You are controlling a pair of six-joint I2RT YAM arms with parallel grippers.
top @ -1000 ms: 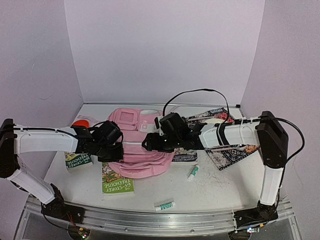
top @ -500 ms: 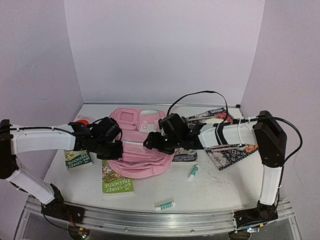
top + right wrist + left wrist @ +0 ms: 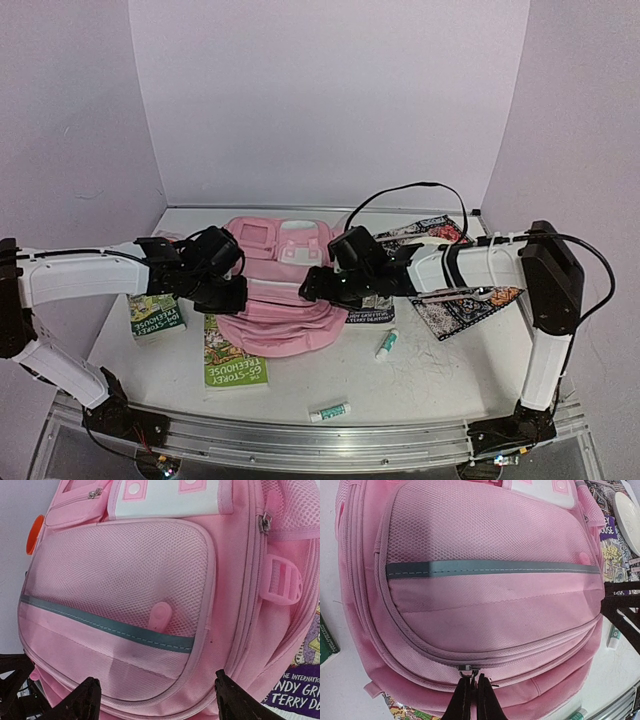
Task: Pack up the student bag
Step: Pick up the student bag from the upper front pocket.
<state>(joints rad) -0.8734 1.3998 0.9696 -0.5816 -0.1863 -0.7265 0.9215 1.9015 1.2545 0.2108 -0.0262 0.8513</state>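
Note:
The student bag (image 3: 283, 322) is a large pink backpack lying flat in the middle of the table, front pocket up. In the left wrist view its mesh pocket and grey stripe (image 3: 490, 569) fill the frame. My left gripper (image 3: 233, 296) is at the bag's left edge, shut on the metal zip pull (image 3: 468, 670) of the main zip; its tips (image 3: 472, 681) pinch the tab. My right gripper (image 3: 316, 286) hovers over the bag's right side, open, with nothing between its fingers (image 3: 91, 687). Below it are the bag's mesh pocket (image 3: 125, 580) and a pink buckle (image 3: 281, 580).
A green Treehouse book (image 3: 226, 357) pokes out from under the bag's near edge, and a second green book (image 3: 156, 318) lies to its left. A purple book (image 3: 371, 314) and a patterned cloth (image 3: 462, 303) lie on the right. Two small tubes (image 3: 386, 343) (image 3: 329, 411) lie in front. Something orange (image 3: 34, 532) lies beside the bag's top.
My right gripper has drawn back a little to the right over the bag and opened wider. The left gripper stays shut on the zip pull, shifted slightly away from me.

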